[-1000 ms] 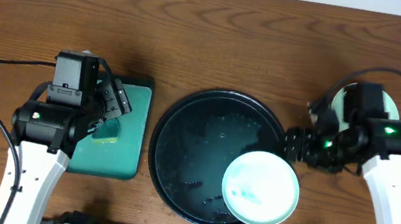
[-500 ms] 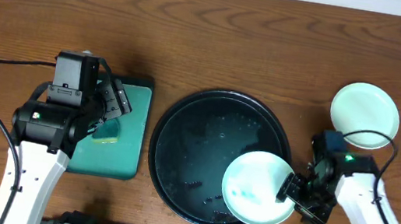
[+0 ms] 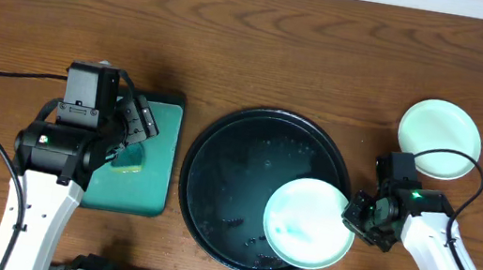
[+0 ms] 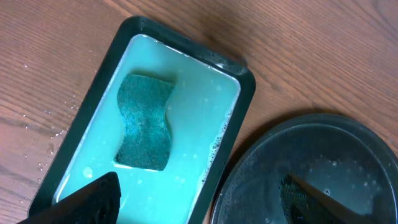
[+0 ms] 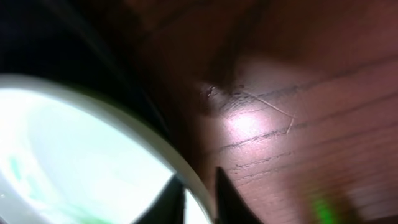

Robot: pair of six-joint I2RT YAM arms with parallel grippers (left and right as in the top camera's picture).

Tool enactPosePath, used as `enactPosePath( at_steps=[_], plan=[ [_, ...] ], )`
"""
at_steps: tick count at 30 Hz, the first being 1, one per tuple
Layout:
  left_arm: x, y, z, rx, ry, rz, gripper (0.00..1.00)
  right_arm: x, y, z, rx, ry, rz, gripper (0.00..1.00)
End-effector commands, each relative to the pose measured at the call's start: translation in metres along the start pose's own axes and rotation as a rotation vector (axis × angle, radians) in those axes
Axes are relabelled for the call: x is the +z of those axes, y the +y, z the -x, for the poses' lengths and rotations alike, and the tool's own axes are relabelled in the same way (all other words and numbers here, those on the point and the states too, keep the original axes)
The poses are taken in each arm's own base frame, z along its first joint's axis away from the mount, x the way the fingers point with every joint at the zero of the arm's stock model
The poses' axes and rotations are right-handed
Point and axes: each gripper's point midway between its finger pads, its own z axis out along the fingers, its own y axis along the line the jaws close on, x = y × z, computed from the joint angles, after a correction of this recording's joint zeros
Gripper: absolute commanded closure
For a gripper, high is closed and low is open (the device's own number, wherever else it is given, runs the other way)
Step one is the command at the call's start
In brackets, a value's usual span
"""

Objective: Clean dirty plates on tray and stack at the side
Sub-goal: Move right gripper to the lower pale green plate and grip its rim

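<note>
Over tray [image 3: 190, 161] rim, plate [image 3: 307, 223] in pincer [image 3: 355, 216]

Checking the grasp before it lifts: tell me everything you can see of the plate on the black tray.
The plate on the tray is small, round, pale mint and glossy, with faint green smears left of centre. It sits face up in the lower right of the black tray, its edge overhanging the tray's rim. The right gripper has a finger on each side of its right rim; nothing else touches it.
</note>
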Motion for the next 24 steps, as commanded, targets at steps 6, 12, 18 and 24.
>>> enactPosePath(
  at_steps=[6, 12, 18, 24],
  plan=[
    [0.001, 0.000, -0.001, 0.006, 0.004, 0.006, 0.18, -0.001, 0.007, 0.010, -0.092, -0.052, 0.020, 0.99],
    [0.001, 0.001, 0.000, 0.017, 0.001, 0.012, 0.18, -0.011, 0.056, 0.007, -0.364, -0.068, 0.221, 0.99],
    [0.002, 0.002, 0.000, 0.029, 0.001, 0.015, 0.19, -0.012, 0.086, 0.015, -0.426, -0.113, 0.318, 0.99],
    [0.011, 0.017, 0.002, 0.035, -0.004, 0.111, 0.20, 0.020, 0.089, 0.015, -0.413, -0.027, 0.308, 0.99]
  ],
)
